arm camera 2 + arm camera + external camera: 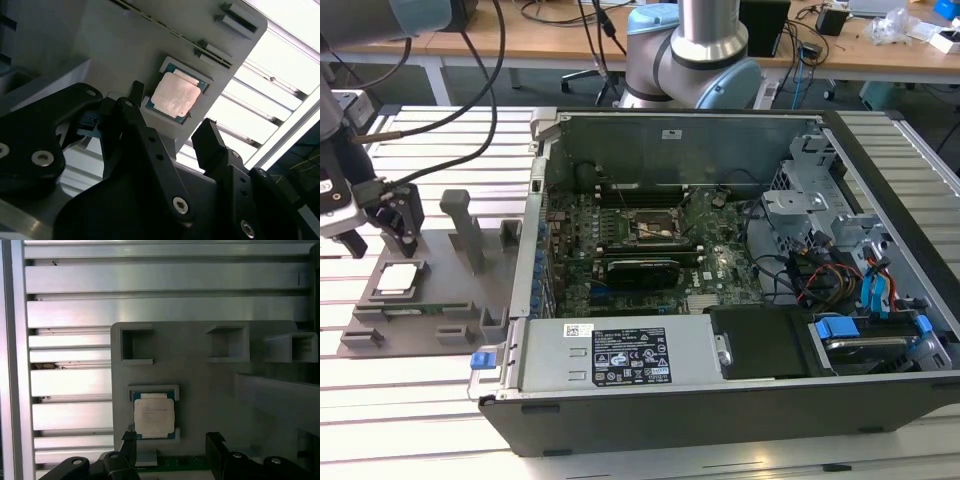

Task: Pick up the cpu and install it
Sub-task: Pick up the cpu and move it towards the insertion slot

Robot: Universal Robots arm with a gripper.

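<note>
Grey plastic forms the fixture plate [448,268] that is laid on the slatted metal table [420,372] at the exterior view's left, with upright posts [466,228] standing on it. The cpu [398,279] is seated flat in a shallow square pocket of this plate, its pale metal top facing up. In both wrist views it is seen framed by the pocket's rim [176,96] [154,416].

The gripper [378,240] is held over that end of the plate, just above the cpu. Its two black fingers [209,131] are spread apart, nothing is clamped between them, and the cpu is seen through the gap in the second wrist view. In the first wrist view the fingertips [215,439] are seen on either side of the pocket's near edge. No contact with the cpu can be made out.

On the exterior view's right of the plate, an open computer case [720,405] is laid on its side, and a dark socket [658,228] with a metal frame is seen on the board inside it.
</note>
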